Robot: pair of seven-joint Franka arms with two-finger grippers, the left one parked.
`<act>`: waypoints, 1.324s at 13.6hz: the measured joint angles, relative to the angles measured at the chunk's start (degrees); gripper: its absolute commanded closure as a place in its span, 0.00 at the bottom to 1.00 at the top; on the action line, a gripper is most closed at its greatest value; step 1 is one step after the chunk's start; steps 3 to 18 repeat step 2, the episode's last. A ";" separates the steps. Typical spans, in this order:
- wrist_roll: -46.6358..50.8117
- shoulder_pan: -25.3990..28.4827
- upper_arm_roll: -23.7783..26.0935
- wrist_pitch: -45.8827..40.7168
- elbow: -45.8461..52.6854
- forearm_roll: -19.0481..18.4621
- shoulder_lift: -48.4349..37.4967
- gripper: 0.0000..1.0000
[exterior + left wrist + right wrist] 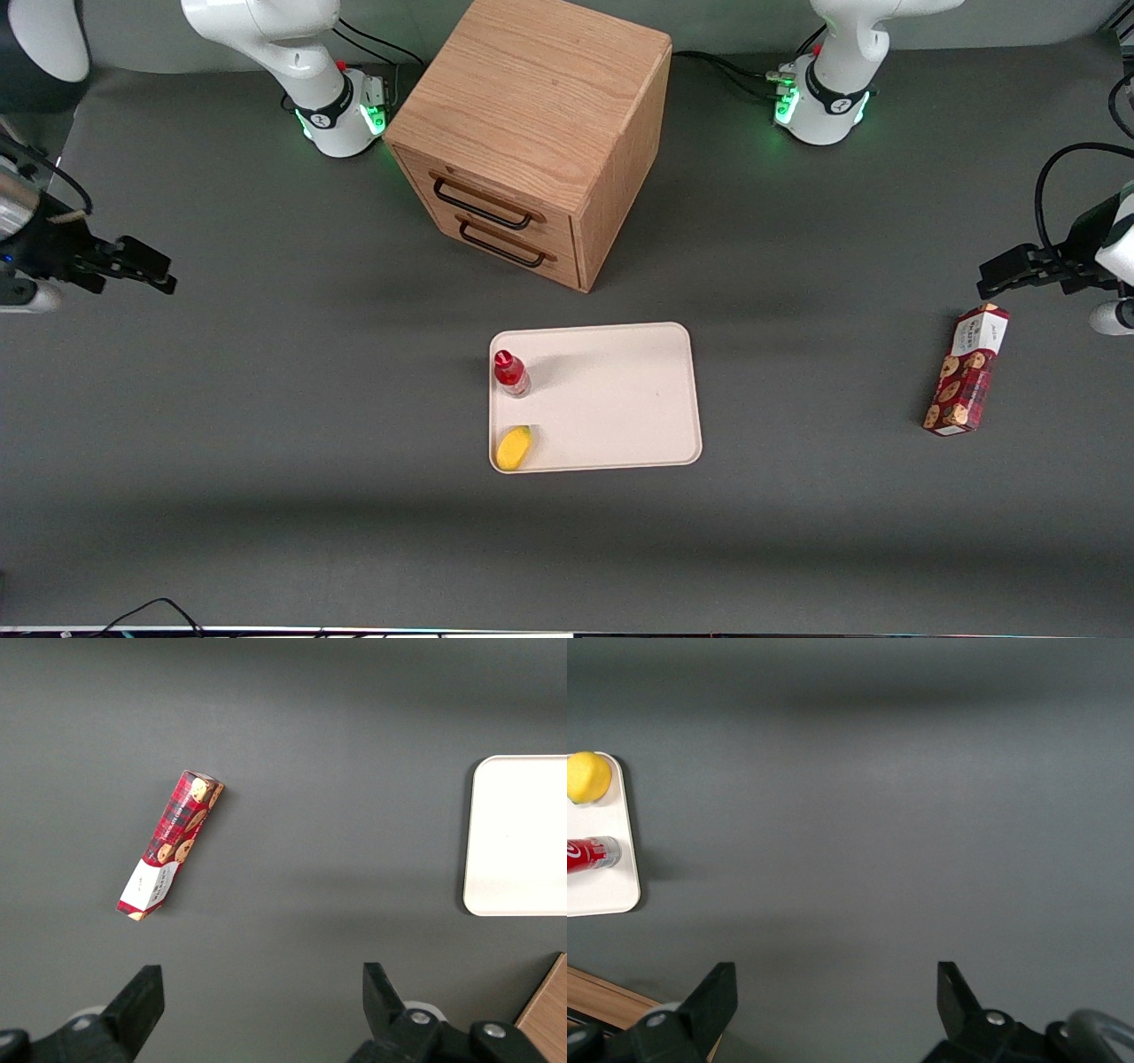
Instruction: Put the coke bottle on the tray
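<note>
The coke bottle (511,372), small and red with a red cap, stands upright on the cream-beige tray (611,399), near the tray's edge toward the working arm's end. It also shows in the right wrist view (592,855) on the tray (607,890). My right gripper (146,270) is open and empty, held above bare table far off toward the working arm's end, well apart from the tray. In the right wrist view its fingers (718,997) stand wide apart over grey table, the gripper (835,988) holding nothing.
A yellow fruit-shaped thing (514,447) lies on the tray, nearer the front camera than the bottle. A wooden drawer cabinet (532,133) stands farther from the camera than the tray. A red-and-white cookie box (966,369) lies toward the parked arm's end.
</note>
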 measured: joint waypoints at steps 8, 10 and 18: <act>0.00 0.09 -0.07 0.00 -0.50 0.00 -0.53 0.00; 0.00 0.09 -0.07 0.00 -0.50 0.00 -0.53 0.00; 0.00 0.09 -0.07 0.00 -0.50 0.00 -0.53 0.00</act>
